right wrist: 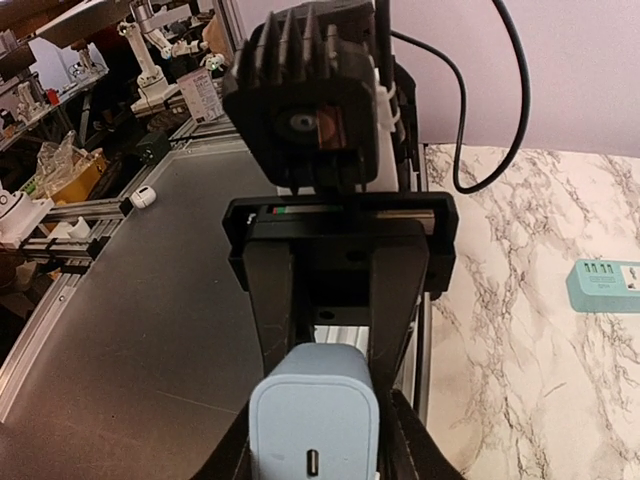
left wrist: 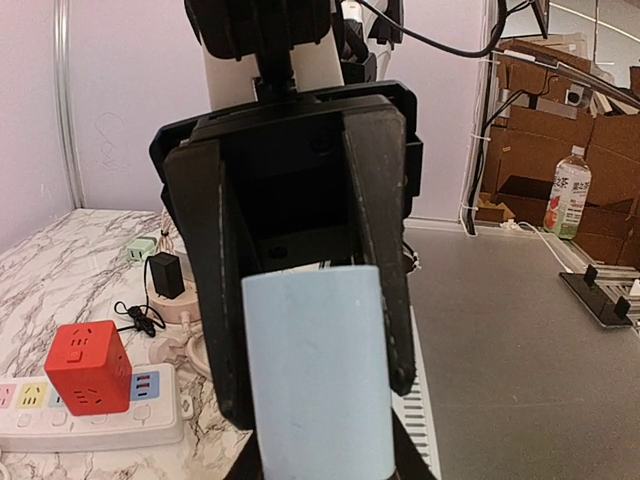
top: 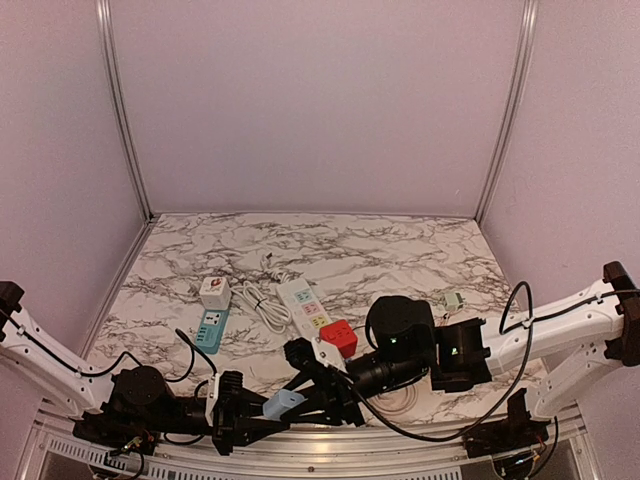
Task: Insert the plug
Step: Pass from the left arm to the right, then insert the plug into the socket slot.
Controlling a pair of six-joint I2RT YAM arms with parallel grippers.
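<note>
While both arms meet at the near edge of the marble table [top: 400, 250], I see the light blue charger plug [top: 283, 403] held up between them, well above the surface. Its end with a small slot [right wrist: 313, 464] faces the right wrist camera. My left gripper [top: 270, 408] is clamped on the plug from the left side, jaws drawn in tight against it. My right gripper [top: 298, 398] comes at it from the opposite side, and its black fingers [left wrist: 225, 280] bracket the plug closely. I cannot tell whether they are pressing it.

Farther in on the marble lies the white power strip [top: 305, 305], with a red cube adapter [top: 338, 338] sitting at its near end. A white cable [top: 262, 300] loops just left of the strip. Left of that cable sit a teal USB strip [top: 211, 330] and, touching its far end, a white cube adapter [top: 214, 292].
</note>
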